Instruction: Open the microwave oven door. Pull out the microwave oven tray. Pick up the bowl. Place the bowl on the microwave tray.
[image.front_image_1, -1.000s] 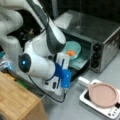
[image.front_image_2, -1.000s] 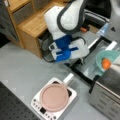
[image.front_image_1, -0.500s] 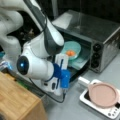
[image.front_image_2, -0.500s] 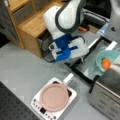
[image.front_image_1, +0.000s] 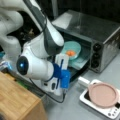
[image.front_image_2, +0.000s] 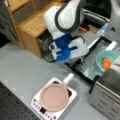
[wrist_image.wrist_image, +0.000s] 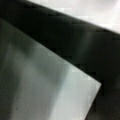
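The microwave oven door (image.front_image_2: 83, 68) is lying open, and the bowl (image.front_image_1: 71, 51) is sitting on the microwave oven tray (image.front_image_1: 80, 62) at the oven's mouth. My fingers (image.front_image_1: 63, 77) are hanging above the door; I cannot tell their opening.

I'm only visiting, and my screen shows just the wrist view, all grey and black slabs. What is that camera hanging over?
Observer: The gripper hangs over the microwave oven door, which lies folded down, open.
Visitor: Is anything inside?
Observer: Yes. The bowl, pale teal with orange food in it, sits on the microwave oven tray at the mouth of the microwave oven.
Visitor: Anything else nearby?
Observer: A pink pan rests on a white appliance, toward a front view's bottom.
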